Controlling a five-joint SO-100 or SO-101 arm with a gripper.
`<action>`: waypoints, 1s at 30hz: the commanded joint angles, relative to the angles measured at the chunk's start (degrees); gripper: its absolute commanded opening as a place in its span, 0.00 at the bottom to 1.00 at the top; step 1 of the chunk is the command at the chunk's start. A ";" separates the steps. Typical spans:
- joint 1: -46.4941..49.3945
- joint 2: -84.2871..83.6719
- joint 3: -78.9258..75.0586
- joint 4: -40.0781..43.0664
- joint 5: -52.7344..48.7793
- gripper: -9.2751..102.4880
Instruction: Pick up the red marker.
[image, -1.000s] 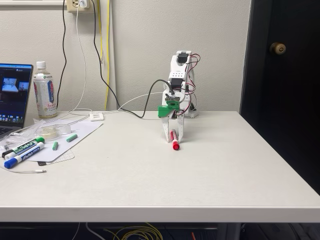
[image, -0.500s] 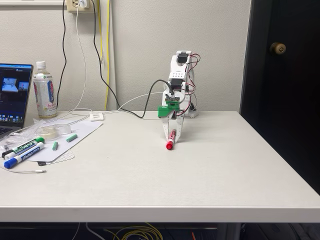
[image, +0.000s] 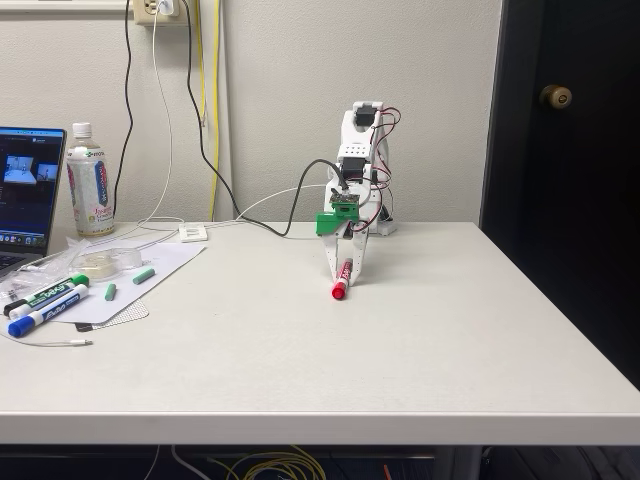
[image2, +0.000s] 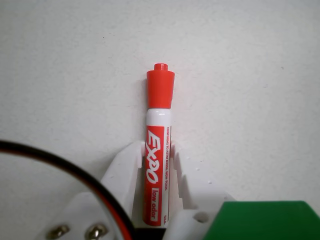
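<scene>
The red marker (image: 341, 281) has a red cap and a white barrel with a red label. In the fixed view it lies on the tabletop between the white gripper's fingers near the table's middle back, cap end towards the front. In the wrist view the marker (image2: 158, 150) runs straight up the picture, cap far from the camera. The gripper (image2: 157, 152) is shut on its barrel, one white finger (image2: 131, 162) pressed against each side of the label.
At the left of the fixed view lie a green-capped marker (image: 52, 293) and a blue-capped marker (image: 44, 313) on a white sheet, beside a tape roll (image: 100, 261), a bottle (image: 90, 182) and a laptop (image: 26, 195). Cables (image: 262, 215) run along the back.
The gripper closed on the marker and the marker's cap end swung slightly left, from lying between the open fingers to being held between them. Little has moved in the last half second.
</scene>
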 joint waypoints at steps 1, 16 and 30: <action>-0.35 0.88 -0.26 0.00 0.79 0.08; -0.70 4.75 -0.26 0.97 4.83 0.08; -2.64 19.95 -0.26 5.36 18.98 0.08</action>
